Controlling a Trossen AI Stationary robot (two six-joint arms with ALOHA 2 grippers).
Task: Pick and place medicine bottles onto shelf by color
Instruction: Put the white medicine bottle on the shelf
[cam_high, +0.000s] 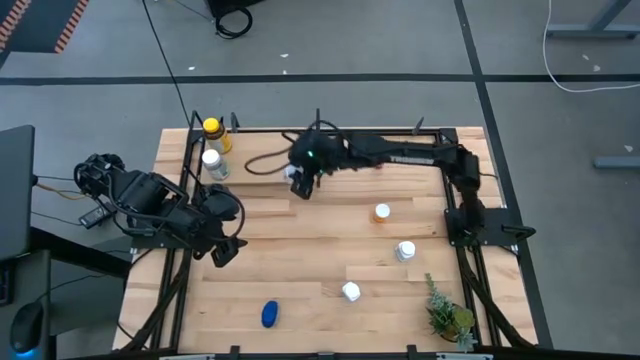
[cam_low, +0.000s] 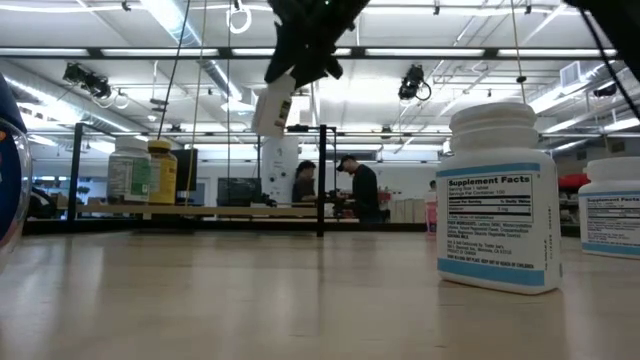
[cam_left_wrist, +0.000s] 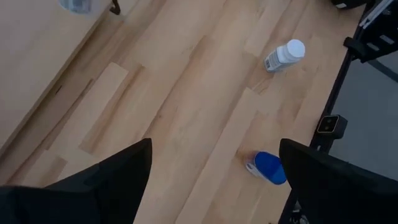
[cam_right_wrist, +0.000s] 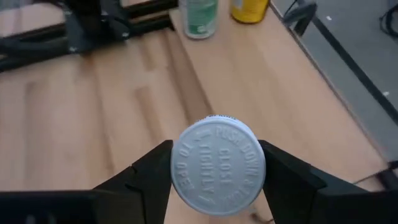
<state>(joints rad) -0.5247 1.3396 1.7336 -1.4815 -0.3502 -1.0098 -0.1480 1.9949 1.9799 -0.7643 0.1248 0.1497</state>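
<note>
My right gripper (cam_high: 300, 182) is over the table's far middle, shut on a white-capped white bottle (cam_low: 272, 105); the cap (cam_right_wrist: 217, 167) faces the right wrist camera. On the shelf (cam_high: 228, 150) at the far left stand an amber yellow-capped bottle (cam_high: 212, 132) and a white-capped bottle (cam_high: 213, 163). On the table stand a white-capped orange bottle (cam_high: 382, 212) and two white bottles (cam_high: 404, 250) (cam_high: 350, 291). A blue-capped bottle (cam_high: 270, 314) stands near the front. My left gripper (cam_high: 228, 250) is open and empty at the left. My right gripper pinches the white bottle's cap end (cam_right_wrist: 258, 165) between its two fingers, one finger (cam_right_wrist: 152, 171) on each side. The fingers come from above, slanting down. The bottle hangs tilted below the fingers, its base (cam_low: 266, 128) lowest, lifted clear of the table.
A small green plant (cam_high: 445, 312) stands at the near right corner. Black rails (cam_high: 462, 240) run along the table's right and left sides. The blue-capped bottle (cam_left_wrist: 268, 167) and a standing white bottle (cam_left_wrist: 285, 56) show below my left gripper. People stand in the room behind.
</note>
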